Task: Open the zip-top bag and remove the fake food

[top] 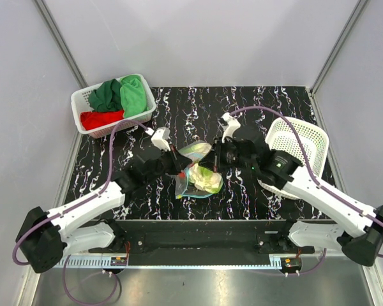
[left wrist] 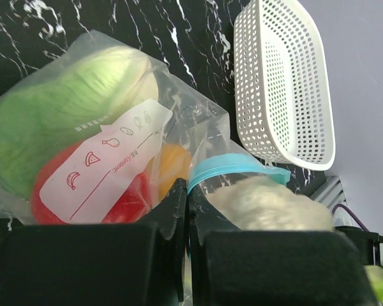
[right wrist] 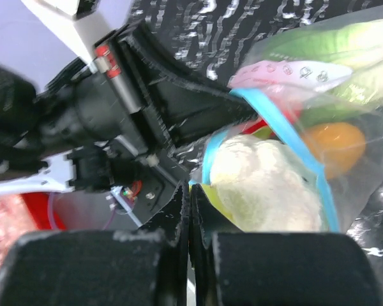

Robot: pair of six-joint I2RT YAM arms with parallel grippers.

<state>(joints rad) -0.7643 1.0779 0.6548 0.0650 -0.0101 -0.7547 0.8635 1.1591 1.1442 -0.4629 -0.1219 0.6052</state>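
Your right gripper is clenched on the fake cabbage and your left gripper [left wrist: 187, 191] on the mouth of the bag [top: 203, 178], between them mid-table, food [right wrist: 262, 182] inside.

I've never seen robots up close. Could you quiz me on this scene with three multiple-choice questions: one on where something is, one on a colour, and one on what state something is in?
1. Where is the bag?
A. in the cloth basket
B. mid-table, between the two arms
C. in the empty basket

2. What colour is its zip strip?
A. teal-blue
B. red
C. yellow

3. How are the left jaws?
A. wide open above the table
B. shut on a cloth
C. shut on the bag's edge

Answers:
1. B, the top view shows it mid-table between the arms.
2. A, the strip is teal-blue in both wrist views.
3. C, the left wrist view shows them closed with the plastic pinched between them.
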